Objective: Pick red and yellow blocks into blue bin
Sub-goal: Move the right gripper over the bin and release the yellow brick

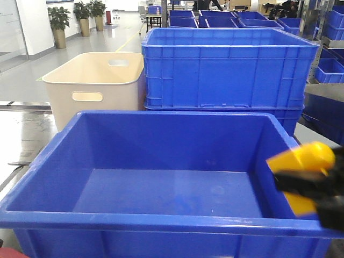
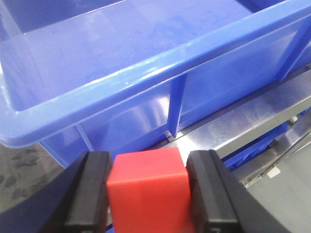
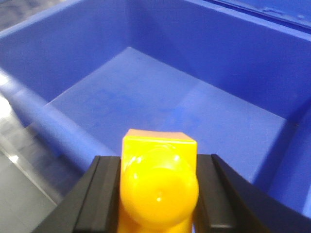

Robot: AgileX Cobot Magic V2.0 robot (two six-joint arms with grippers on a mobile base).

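The blue bin (image 1: 161,217) stands wide and empty right in front. My right gripper (image 3: 158,187) is shut on the yellow block (image 3: 159,184), a studded brick held above the bin's right rim; from the front it shows as the yellow block (image 1: 301,166) over the bin's right wall. In the left wrist view my left gripper (image 2: 148,194) is shut on the red block (image 2: 148,194), which hangs just outside the blue bin (image 2: 146,68), below its rolled rim. A red sliver (image 1: 11,253) shows at the front view's bottom left corner.
Behind the bin stand a cream tub (image 1: 94,83) with handle slots and a taller ribbed blue crate (image 1: 226,70). More blue crates (image 1: 328,64) are stacked at the right. A metal table edge (image 2: 252,111) runs under the bin.
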